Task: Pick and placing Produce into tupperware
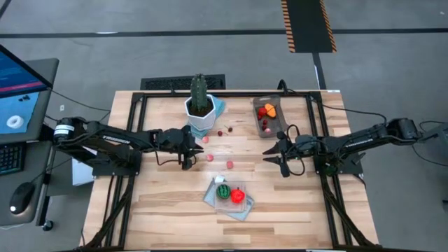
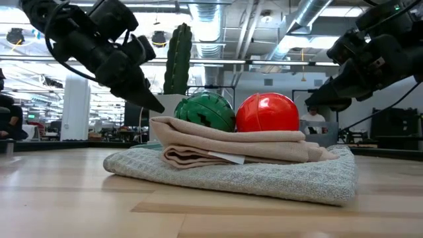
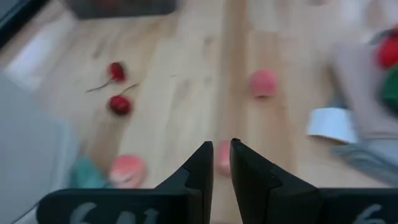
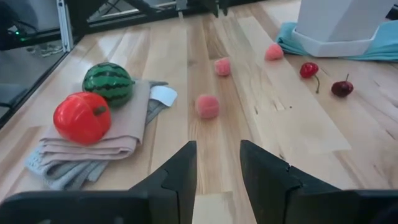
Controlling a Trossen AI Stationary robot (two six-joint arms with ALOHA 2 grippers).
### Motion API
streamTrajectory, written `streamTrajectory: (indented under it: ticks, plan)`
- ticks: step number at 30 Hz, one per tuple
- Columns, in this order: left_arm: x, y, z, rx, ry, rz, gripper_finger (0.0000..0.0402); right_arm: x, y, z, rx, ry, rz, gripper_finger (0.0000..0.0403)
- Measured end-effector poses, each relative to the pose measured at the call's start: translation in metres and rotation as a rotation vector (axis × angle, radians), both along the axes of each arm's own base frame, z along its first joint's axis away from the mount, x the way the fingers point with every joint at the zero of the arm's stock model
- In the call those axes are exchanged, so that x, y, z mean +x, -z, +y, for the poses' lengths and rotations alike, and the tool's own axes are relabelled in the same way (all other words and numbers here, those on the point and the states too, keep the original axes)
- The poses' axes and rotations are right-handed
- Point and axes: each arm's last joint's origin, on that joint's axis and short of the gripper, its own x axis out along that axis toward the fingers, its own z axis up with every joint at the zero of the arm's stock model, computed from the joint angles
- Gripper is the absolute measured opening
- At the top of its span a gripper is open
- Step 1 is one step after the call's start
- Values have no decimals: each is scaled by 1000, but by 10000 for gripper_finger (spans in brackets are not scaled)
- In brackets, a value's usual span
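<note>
Your left gripper (image 1: 189, 155) hovers just right of the cactus pot (image 1: 200, 114), jaws nearly pressed together with only a thin gap and nothing pinched; a pink berry (image 3: 222, 157) lies on the wood straight ahead of the tips, so it looks lined up for that piece. Your right gripper (image 1: 278, 155) waits at about five o'clock from the tupperware (image 1: 269, 116), jaws a little spread and empty, probably parked close to the tub for short carries. The tub sits at one o'clock on the table (image 1: 168, 210) and already holds orange and red pieces. The watermelon (image 1: 222, 191) and red bell pepper (image 1: 237, 195) rest on the folded cloth (image 1: 241, 208) at six o'clock; two cherries (image 4: 325, 78) lie near the pot.
</note>
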Motion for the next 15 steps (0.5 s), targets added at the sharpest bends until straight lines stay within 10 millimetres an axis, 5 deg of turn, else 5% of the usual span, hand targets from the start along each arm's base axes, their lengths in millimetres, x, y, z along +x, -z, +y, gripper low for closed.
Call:
streamTrajectory:
  ticks: [15]
  plan:
    - [32, 28, 2, -52, 37, 100, 45, 0, 0, 0, 0, 0, 0, 145]
